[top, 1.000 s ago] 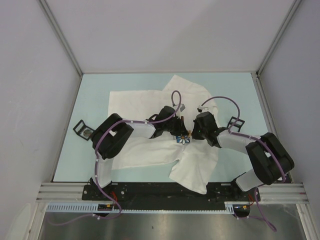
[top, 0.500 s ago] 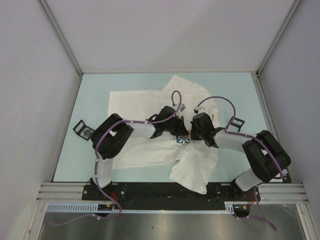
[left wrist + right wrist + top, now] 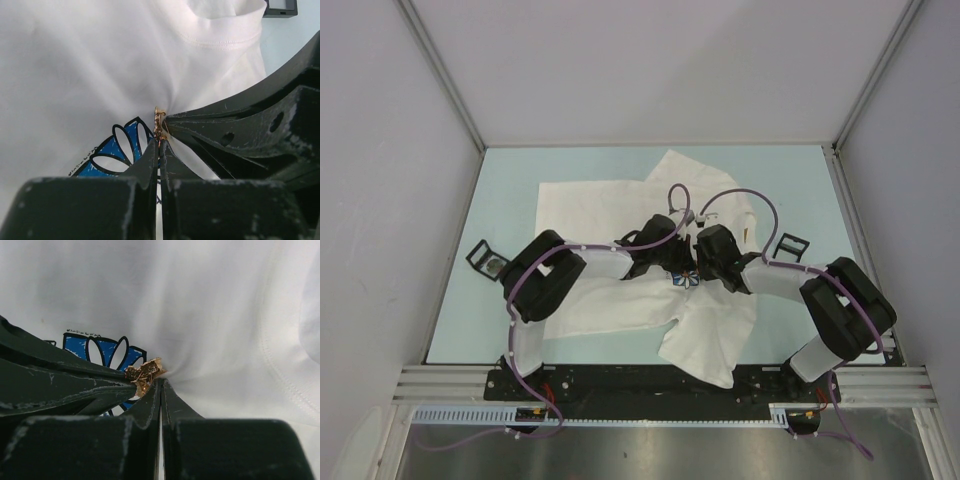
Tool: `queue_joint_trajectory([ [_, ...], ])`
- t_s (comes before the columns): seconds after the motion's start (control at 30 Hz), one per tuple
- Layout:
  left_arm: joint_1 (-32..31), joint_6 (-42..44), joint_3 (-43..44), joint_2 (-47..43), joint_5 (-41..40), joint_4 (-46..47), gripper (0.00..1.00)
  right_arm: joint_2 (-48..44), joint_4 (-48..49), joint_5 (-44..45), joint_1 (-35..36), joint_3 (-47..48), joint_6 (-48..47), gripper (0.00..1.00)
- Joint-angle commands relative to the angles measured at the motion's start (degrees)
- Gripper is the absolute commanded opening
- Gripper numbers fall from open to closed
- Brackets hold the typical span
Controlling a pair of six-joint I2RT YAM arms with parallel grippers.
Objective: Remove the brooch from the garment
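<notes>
The garment [image 3: 600, 200], a white T-shirt, lies flat on the table. Both grippers meet at its blue-and-white flower print [image 3: 687, 281]. The brooch [image 3: 144, 374] is a small golden-brown pin right beside the print; it shows edge-on in the left wrist view [image 3: 159, 124]. My left gripper [image 3: 160, 145] is shut, with its tips on the brooch. My right gripper [image 3: 161, 384] is shut on a pinch of shirt cloth touching the brooch, and the cloth puckers toward it. In the top view the left gripper [image 3: 680, 268] and the right gripper [image 3: 698, 268] hide the brooch.
A small square black frame [image 3: 485, 262] stands left of the shirt and another [image 3: 790, 247] at its right; one shows in the left wrist view [image 3: 281, 6]. The orange neck tag [image 3: 747, 233] lies behind the right arm. Grey walls enclose the table.
My right arm has moved slightly left, keeping its gripper up against the left gripper at the flower print. The left arm has hardly moved.
</notes>
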Motion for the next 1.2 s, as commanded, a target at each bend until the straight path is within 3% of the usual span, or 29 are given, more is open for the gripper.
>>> queue_joint_trajectory([
  [0.0, -2.5, 2.8, 1.7, -1.9, 1.5, -1.4, 0.0, 0.6, 5.8, -4.1, 1.5, 2.6, -4.0, 0.0],
  [0.53, -2.5, 3.0, 2.4, -1.6, -0.2, -3.4, 0.0, -6.8, 10.0, 1.5, 3.9, -3.4, -3.9, 0.01],
  [0.73, -2.5, 3.1, 2.2, -2.3, -2.3, -4.1, 0.0, -10.2, 0.9, 13.2, 3.6, -3.8, 3.4, 0.04],
  [0.93, -2.9, 4.6, 5.6, -2.4, -5.1, -12.2, 0.0, -15.5, -3.1, 14.2, 3.4, -6.1, 11.8, 0.08],
  [1.17, -6.1, 10.7, 13.8, -1.5, -17.4, -29.7, 0.0, -21.6, -2.1, 11.3, 3.3, -9.1, 13.4, 0.1],
])
